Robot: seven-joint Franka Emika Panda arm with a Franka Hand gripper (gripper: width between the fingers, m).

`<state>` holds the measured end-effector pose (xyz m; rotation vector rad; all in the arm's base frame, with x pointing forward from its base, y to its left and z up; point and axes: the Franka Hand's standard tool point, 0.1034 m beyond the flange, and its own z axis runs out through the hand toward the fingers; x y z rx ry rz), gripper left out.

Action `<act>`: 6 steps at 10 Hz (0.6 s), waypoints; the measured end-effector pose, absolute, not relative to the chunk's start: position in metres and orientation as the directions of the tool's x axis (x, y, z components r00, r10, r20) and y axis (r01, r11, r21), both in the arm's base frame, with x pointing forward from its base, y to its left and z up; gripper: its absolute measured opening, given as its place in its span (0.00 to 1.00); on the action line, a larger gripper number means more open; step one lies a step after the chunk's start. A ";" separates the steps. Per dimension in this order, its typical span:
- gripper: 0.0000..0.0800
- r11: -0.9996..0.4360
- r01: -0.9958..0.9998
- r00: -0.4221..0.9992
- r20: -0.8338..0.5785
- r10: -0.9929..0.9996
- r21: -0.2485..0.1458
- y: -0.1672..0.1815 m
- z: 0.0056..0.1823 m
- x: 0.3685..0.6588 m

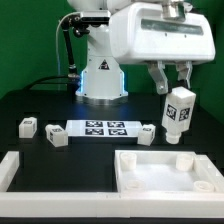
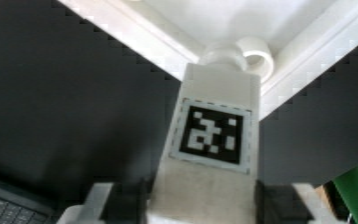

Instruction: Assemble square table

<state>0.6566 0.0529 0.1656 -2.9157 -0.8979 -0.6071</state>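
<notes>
Closest up in the wrist view is one leg (image 2: 211,130), a white block with a black-and-white tag facing the lens. It's pinched between the jaws, one pad on each side at the near end, so they're clamped on that leg and nothing else. Just past its far end you can see a white corner of the square table top (image 2: 131,30) and a small round boss (image 2: 249,55). I can't tell from there whether the leg touches it.

The exterior view sorts that out a bit. The same leg (image 1: 178,110) hangs in the air, tilted slightly and tag outward, with its lower end above the far rim of the top (image 1: 165,153) and a visible gap under it. That top is a white tray with a raised rim. It sits on the black counter (image 1: 75,165) at the exterior view's right, and there are round bosses inside it near the corners.

Further out, three more legs lie loose on the counter. One leg (image 1: 148,133) is just beyond the tray's far left corner, and two more (image 1: 57,136) (image 1: 27,125) are off to the exterior view's left. The marker board (image 1: 104,127) lies flat between them. Along the near left edge there's a white L-shaped rail (image 1: 15,170), and the robot base (image 1: 100,75) stands at the back.
</notes>
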 end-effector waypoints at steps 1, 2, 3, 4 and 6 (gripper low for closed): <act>0.36 -0.832 0.549 0.757 0.378 0.533 0.075 0.061 0.157 0.662; 0.36 -0.843 0.531 0.746 0.422 0.514 0.087 0.070 0.154 0.675; 0.36 -0.850 0.516 0.733 0.460 0.501 0.103 0.074 0.152 0.679; 0.36 -0.849 0.518 0.737 0.452 0.503 0.100 0.073 0.150 0.677; 0.36 -0.849 0.519 0.736 0.452 0.503 0.100 0.073 0.149 0.677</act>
